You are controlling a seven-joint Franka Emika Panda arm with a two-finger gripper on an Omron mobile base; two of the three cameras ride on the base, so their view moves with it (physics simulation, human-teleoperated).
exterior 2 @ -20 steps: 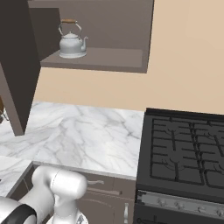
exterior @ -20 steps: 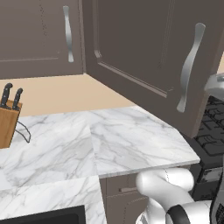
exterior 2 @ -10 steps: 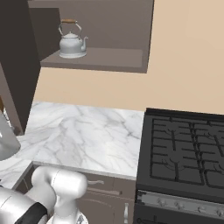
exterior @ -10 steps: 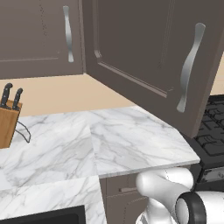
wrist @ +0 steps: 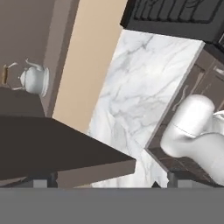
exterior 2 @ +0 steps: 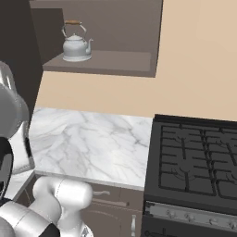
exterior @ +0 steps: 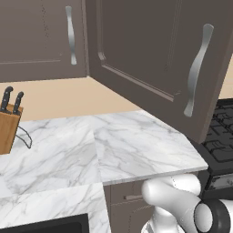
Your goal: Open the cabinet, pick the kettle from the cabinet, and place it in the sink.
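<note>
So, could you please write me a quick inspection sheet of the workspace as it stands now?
Surface: white marble counter, bare in the middle.
Job's things: cabinet door swung open; kettle upright on the cabinet shelf, untouched; sink corner at the lower edge.
Clutter: knife block at the counter's left.
Claw: open, holding nothing; tips not clearly visible.
Cables: nothing seen.
Surroundings: black stove right of the counter; beige wall.

Base views flank arm, face forward-down, sharing marble counter; hand view rolled sideways, near cabinet.
</note>
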